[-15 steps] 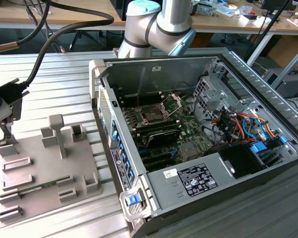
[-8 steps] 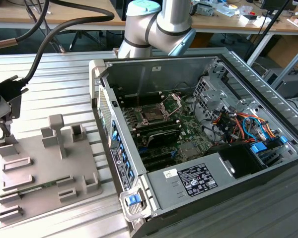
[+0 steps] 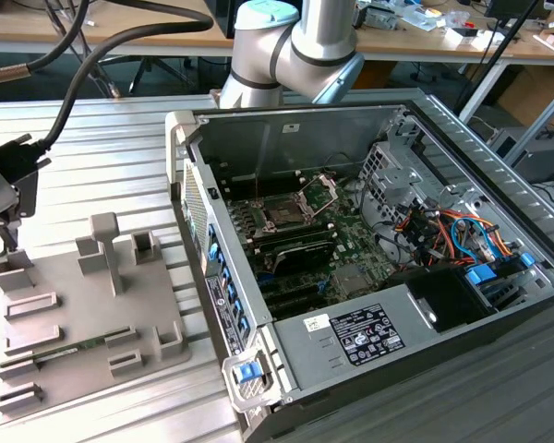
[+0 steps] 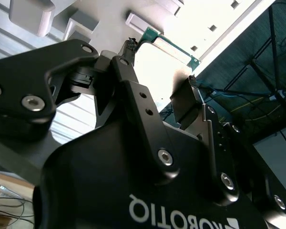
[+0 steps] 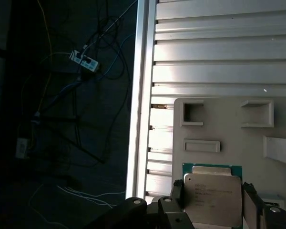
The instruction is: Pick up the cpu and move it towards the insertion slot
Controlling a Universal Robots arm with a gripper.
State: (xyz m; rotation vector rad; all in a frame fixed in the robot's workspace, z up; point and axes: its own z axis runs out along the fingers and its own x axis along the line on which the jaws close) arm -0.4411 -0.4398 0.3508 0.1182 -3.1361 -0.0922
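Currently: Pickup Stage

Exterior view: the gripper (image 3: 7,238) stands over the fixture tray's (image 3: 83,318) corner at the exterior view's left, well apart from the insertion slot (image 3: 284,212). In both wrist views, the fingers (image 5: 178,193) appear to pinch the cpu (image 5: 212,198) by opposite edges. Judged step: pickup. Transfer calls for clearing the case wall (image 3: 196,198).

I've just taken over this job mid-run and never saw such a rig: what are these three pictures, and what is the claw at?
The machine is one robot arm with a claw at its end. The exterior view comes from a camera off the arm: it shows an open computer case, its insertion slot with the metal plate hinged up, and a grey tray at that view's left. Both wrist views come from cameras riding on the arm. In the first wrist view the cpu is right at the claw, over the tray; I cannot tell whether it is gripped.
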